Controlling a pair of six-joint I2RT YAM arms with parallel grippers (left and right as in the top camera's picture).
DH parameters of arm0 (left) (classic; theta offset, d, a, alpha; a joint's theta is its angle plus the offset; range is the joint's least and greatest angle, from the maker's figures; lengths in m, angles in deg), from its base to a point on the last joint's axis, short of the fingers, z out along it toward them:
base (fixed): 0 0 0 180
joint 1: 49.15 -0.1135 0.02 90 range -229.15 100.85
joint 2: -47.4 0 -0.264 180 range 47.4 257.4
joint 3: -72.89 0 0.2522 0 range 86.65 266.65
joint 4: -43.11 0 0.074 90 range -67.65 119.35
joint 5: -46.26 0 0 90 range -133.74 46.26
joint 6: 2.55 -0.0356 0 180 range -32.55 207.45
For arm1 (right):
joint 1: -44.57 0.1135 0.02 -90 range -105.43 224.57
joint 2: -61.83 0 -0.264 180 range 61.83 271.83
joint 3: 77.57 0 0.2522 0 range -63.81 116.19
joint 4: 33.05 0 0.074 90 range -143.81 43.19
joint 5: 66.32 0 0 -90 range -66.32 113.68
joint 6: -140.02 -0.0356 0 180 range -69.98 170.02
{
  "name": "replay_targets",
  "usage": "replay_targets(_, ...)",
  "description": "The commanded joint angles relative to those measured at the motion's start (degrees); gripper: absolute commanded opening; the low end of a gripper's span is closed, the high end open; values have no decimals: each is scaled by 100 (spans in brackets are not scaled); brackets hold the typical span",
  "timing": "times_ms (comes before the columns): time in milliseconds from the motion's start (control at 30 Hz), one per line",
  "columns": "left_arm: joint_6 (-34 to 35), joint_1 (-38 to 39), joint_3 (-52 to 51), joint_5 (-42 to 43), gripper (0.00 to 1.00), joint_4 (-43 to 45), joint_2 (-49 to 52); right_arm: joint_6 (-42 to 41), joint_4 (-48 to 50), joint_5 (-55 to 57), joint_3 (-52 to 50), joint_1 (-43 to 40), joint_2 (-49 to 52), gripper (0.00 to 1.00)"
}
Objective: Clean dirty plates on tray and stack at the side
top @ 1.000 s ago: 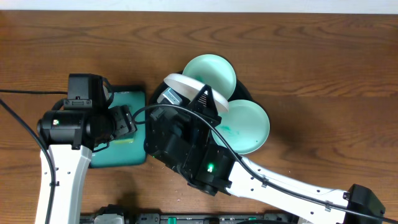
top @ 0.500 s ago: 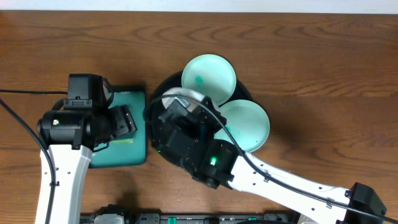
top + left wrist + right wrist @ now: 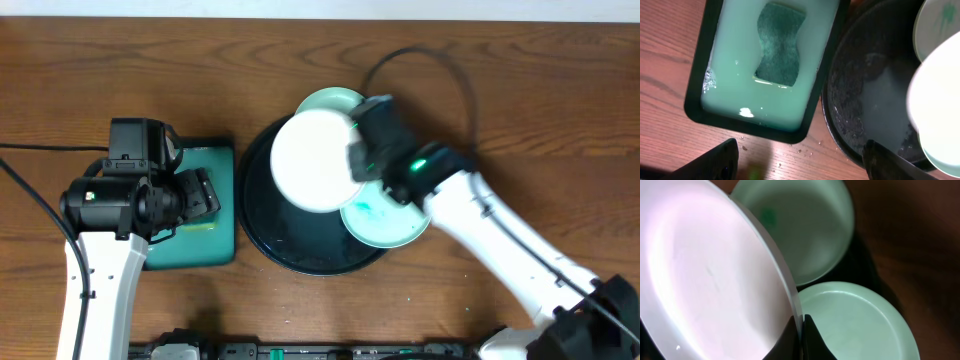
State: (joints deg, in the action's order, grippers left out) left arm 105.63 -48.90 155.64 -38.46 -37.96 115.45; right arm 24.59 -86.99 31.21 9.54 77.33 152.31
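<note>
The left claw (image 3: 203, 195) hangs spread wide over the teal tray (image 3: 222, 240) at the left (a sponge (image 3: 780, 45) lies in its pale liquid). To the right, the white plate (image 3: 315, 160) is held above the far half of the black tray (image 3: 265, 225), its right rim pinched tight in the right claw (image 3: 358, 160). 2 mint plates rest on that tray: the far mint plate (image 3: 335, 97) and the right mint plate (image 3: 385, 220), smeared teal.

Large round glossy black tray (image 3: 270, 235) on the table, raised rim, wet-looking inside. Above its middle, a white plate (image 3: 312, 160), held up clear of it, pinched at the rim by the right end effector (image 3: 801, 332). Two mint plates at the tray's right side: far one (image 3: 335, 97) partly hidden, teal spot inside; near one (image 3: 388, 225) teal-smeared
</note>
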Motion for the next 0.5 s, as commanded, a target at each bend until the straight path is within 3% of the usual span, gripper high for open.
replay_targets(0,31,22,-55,9,80,-11,28,-417,72,-1421,70,-975,-87,1)
replay_targets(467,28,20,-55,9,80,-11,55,-415,-293,-1982,70,-4975,262,1)
